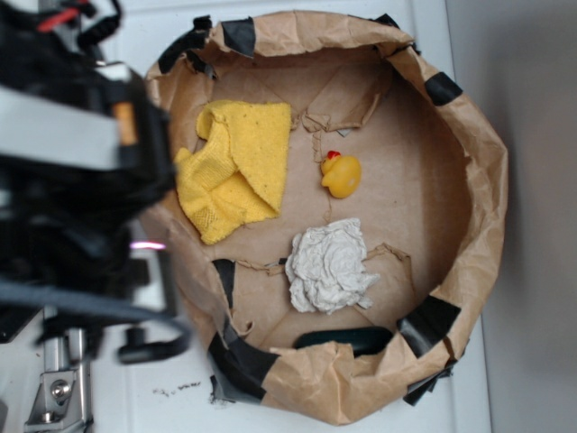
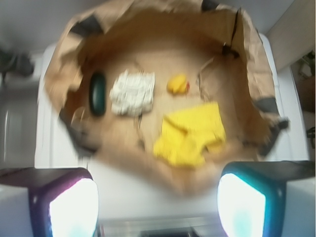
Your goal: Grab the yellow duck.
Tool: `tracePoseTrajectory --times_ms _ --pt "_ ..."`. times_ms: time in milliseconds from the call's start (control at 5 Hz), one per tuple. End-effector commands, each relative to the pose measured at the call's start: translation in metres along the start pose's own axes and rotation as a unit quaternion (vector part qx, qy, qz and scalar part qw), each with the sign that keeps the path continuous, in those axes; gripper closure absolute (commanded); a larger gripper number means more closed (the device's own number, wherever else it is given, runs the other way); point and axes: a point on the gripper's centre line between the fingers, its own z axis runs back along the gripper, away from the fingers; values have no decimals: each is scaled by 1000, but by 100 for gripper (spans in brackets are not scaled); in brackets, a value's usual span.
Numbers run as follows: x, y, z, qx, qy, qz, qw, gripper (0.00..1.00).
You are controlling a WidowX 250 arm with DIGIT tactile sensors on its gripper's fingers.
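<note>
The yellow duck (image 1: 342, 175) is a small glossy toy with a red-orange beak. It stands on the brown paper floor inside the ring of rolled-down paper bag (image 1: 482, 180). In the wrist view the duck (image 2: 177, 84) shows blurred, far ahead and slightly right of centre. My gripper (image 2: 158, 207) is open, its two fingers wide apart at the bottom corners with nothing between them. It hangs outside the bag's near rim (image 2: 148, 173), well short of the duck. In the exterior view my arm (image 1: 81, 180) is a dark blur at the left, beside the bag.
A yellow knitted cloth (image 1: 234, 171) lies crumpled left of the duck. A white wad of paper (image 1: 330, 267) sits below the duck. A dark oblong object (image 1: 343, 340) lies by the bag's wall. Black tape patches (image 1: 442, 87) mark the rim. White table surrounds the bag.
</note>
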Motion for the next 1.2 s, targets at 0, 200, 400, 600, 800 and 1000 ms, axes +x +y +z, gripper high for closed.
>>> tracePoseTrajectory --times_ms 0,200,400,600,800,1000 --pt "48 36 -80 24 -9 195 980 0" --pt "54 48 -97 83 8 259 962 0" --pt "54 48 -97 83 8 259 962 0" --pt "54 48 -97 83 8 259 962 0" --pt "54 48 -97 83 8 259 962 0" --pt "54 48 -97 83 8 259 962 0"
